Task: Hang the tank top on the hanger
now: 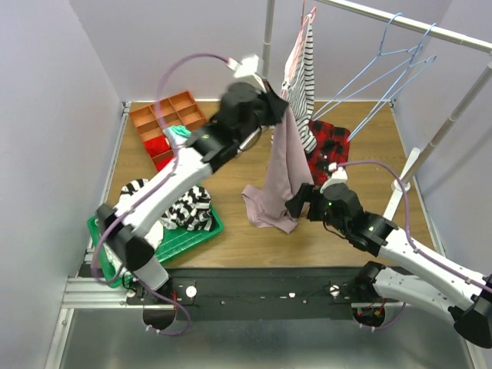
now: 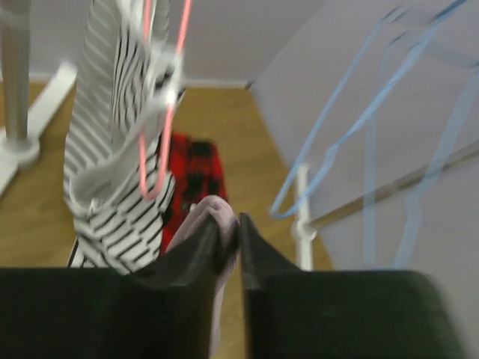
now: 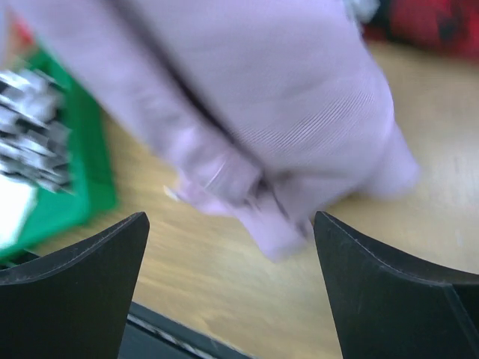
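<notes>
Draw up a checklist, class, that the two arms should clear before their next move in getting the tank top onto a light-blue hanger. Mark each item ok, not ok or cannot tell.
1. Left gripper grips the tank top: ok, shut on a fold of it.
2. Right gripper ready to help: ok, open and empty beside the lower end.
3. Tank top lifted off the table: not ok, its lower end bunches on the wood.
4. Light-blue hangers free: ok, bare on the rail.
5. Opening spread for a hanger: not ok, the fabric hangs bunched.
6. Clearance from the striped shirt: cannot tell, they are very close.
</notes>
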`<state>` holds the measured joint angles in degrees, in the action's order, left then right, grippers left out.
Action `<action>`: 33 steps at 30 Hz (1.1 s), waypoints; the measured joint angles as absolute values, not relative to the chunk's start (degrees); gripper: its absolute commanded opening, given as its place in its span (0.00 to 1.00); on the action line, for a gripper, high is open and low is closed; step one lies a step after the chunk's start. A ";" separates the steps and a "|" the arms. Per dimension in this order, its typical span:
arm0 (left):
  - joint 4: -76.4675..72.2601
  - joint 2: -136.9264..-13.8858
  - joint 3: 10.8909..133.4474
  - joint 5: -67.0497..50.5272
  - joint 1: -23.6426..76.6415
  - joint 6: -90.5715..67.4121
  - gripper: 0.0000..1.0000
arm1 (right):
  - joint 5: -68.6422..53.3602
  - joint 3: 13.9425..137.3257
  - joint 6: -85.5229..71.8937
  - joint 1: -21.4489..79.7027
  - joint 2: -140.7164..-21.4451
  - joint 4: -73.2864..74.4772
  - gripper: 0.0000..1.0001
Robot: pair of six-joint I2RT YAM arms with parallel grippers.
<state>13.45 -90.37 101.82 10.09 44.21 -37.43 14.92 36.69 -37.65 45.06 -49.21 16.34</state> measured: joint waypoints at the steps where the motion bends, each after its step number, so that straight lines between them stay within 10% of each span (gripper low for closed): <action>1: 13.50 -92.71 99.55 9.93 44.34 -38.09 0.57 | 14.85 34.39 -39.00 45.06 -48.88 17.26 0.96; 4: 14.11 -97.06 91.90 9.76 44.36 -39.42 0.81 | 13.98 29.19 -41.98 45.06 -48.23 18.83 0.91; 8: 18.50 -97.60 81.89 10.11 43.94 -40.34 0.82 | 11.73 23.92 -44.36 45.06 -44.45 22.26 0.83; 20: 24.27 -84.14 68.18 17.96 38.50 -45.43 0.47 | 10.02 26.92 -43.22 45.56 -62.28 16.97 0.78; 33: 22.41 -102.28 66.87 13.19 36.80 -46.48 0.46 | 12.40 28.67 -43.48 46.09 -71.20 7.46 0.31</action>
